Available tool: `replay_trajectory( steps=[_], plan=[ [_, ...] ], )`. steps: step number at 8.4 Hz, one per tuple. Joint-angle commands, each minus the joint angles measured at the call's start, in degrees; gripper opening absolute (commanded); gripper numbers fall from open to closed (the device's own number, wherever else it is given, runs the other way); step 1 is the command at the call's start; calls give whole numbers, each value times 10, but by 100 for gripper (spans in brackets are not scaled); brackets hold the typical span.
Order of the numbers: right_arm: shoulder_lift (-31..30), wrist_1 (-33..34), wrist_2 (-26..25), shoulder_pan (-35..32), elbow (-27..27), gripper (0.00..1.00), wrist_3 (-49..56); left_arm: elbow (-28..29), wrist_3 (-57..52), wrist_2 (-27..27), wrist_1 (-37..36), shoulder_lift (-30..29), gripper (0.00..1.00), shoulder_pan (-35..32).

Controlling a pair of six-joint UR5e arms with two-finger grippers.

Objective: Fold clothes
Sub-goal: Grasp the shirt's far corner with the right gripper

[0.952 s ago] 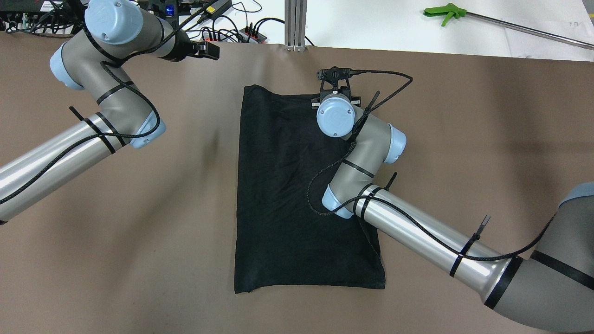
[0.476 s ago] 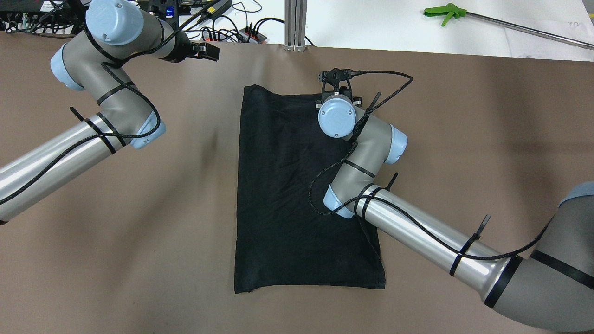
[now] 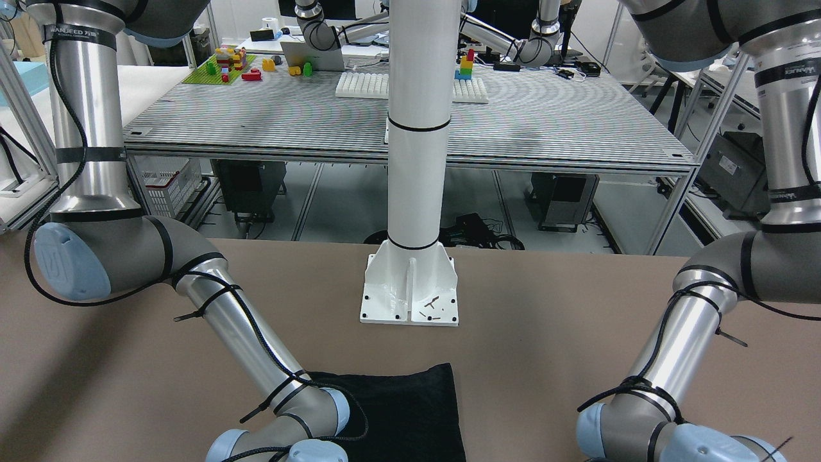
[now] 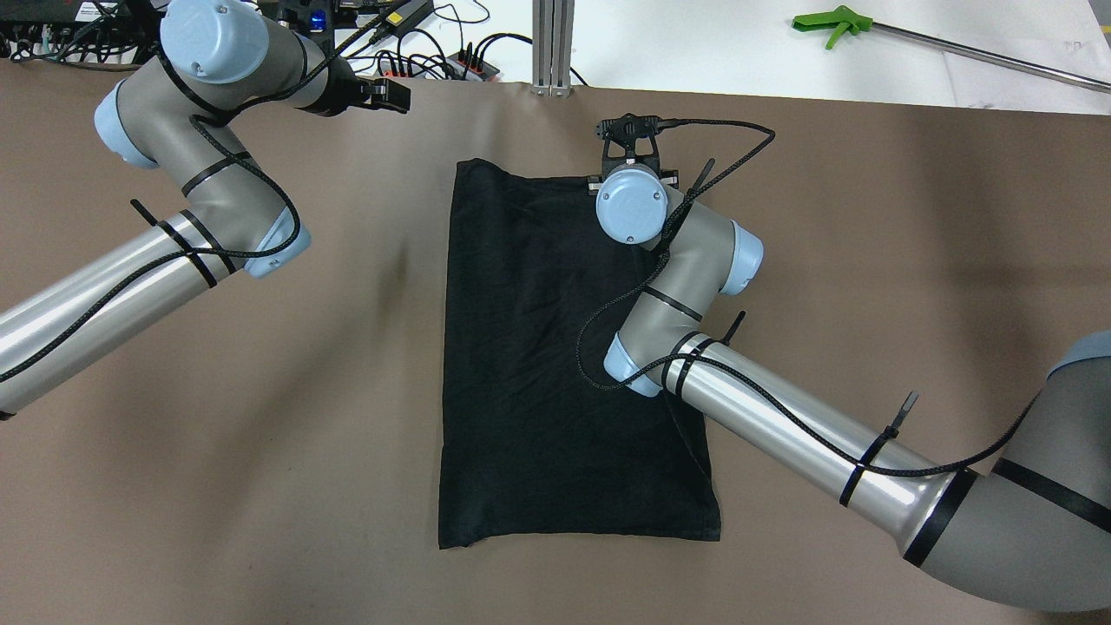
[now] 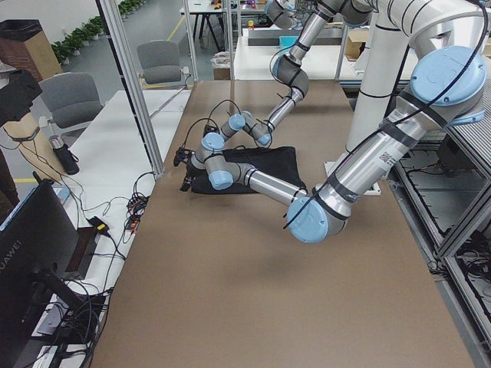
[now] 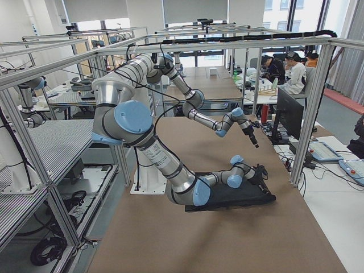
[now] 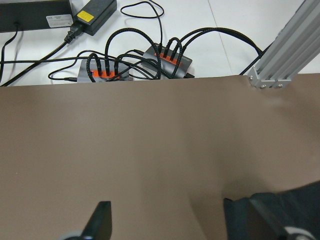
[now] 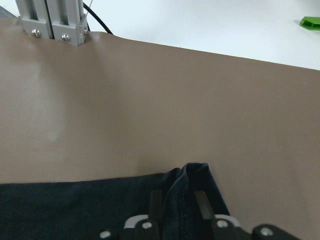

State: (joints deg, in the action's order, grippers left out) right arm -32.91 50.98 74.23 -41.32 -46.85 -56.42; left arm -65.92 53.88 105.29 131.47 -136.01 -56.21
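Observation:
The clothes [image 4: 538, 347] are one black piece lying flat in the middle of the brown table, long side running away from me. My right wrist [image 4: 632, 204] hangs over its far right corner and hides the gripper from above. In the right wrist view the right gripper [image 8: 178, 207] is shut on a raised ridge of that corner [image 8: 192, 175], one finger on each side. My left gripper [image 4: 391, 94] stays off the cloth at the far left. Its wrist view shows the left gripper [image 7: 180, 225] open, with bare table between its fingers [image 7: 100, 222].
A white pillar's base plate [image 3: 410, 295] is bolted to the table on my side of the cloth. Beyond the table's far edge are power strips with cables [image 7: 165, 57], an aluminium post [image 4: 553, 43] and a green-handled tool [image 4: 833, 24].
My right wrist has crept a little toward the far edge of the table over the cloth's corner. The left arm and the rest of the cloth have not moved.

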Motion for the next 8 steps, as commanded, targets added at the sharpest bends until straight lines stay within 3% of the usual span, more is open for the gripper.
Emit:
replay_trajectory(
  steps=[1,6,8],
  plan=[
    [1,2,-2,-1,1,46,1,0,0,0,-1,0,95,0],
    [5,2,-5,4,19,35,2,3,0,-1,-2,-3,95,0],
    [13,2,-3,4,20,35,2,5,1,-1,-2,-5,95,-4]
  ],
)
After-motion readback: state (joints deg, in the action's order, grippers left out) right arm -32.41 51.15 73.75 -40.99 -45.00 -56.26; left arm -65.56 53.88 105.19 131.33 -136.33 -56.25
